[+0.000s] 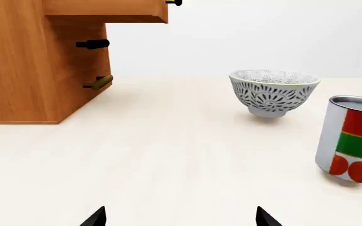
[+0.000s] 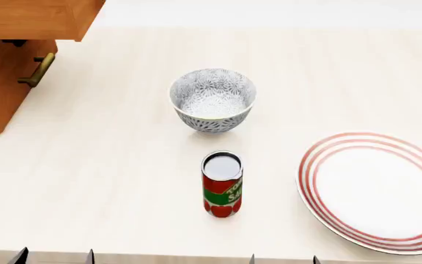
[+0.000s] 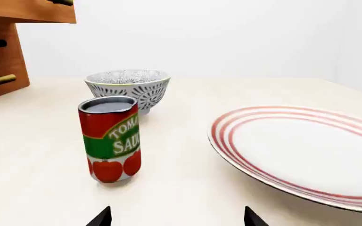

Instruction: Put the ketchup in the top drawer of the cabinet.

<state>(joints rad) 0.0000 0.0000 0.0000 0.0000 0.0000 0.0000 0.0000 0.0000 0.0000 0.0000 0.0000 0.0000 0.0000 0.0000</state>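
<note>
The ketchup (image 2: 222, 184) is a small can with a red and green label, standing upright on the table near its front edge, also seen in the left wrist view (image 1: 352, 139) and the right wrist view (image 3: 111, 139). The cabinet (image 2: 2, 82) stands at the far left with its top drawer (image 2: 39, 19) pulled out over the table; the cabinet (image 1: 36, 70) and drawer (image 1: 105, 10) also show in the left wrist view. My left gripper (image 2: 53, 256) and right gripper (image 2: 283, 258) sit at the table's front edge, both open and empty, well short of the can.
A patterned grey bowl (image 2: 212, 99) stands behind the can. A white plate (image 2: 379, 190) with red rings lies to the can's right. A lower drawer's brass handle (image 2: 39, 70) sticks out from the cabinet front under the open drawer.
</note>
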